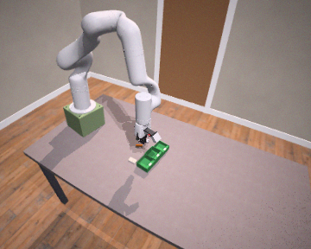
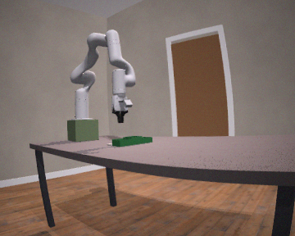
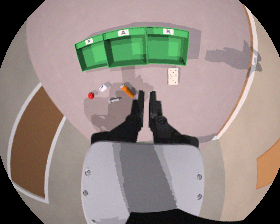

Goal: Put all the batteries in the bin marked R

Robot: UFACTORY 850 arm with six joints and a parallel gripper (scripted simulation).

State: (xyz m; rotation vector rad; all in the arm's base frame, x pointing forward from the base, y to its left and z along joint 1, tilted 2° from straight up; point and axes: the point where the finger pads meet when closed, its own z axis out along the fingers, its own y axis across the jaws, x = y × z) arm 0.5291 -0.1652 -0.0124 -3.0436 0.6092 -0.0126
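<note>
A row of three joined green bins lies on the table; the marks on their rims are too small to read. It also shows in the top view and the exterior view. A small orange cylinder lies beside the bins, just left of my fingertips, and also shows in the top view. A small red thing and two small grey things lie further left. My gripper is slightly open with nothing between the fingers. It hangs well above the table, over the small things.
A small cream block lies near the right end of the bins, and also shows in the top view. The arm's green base block stands at the table's far left corner.
</note>
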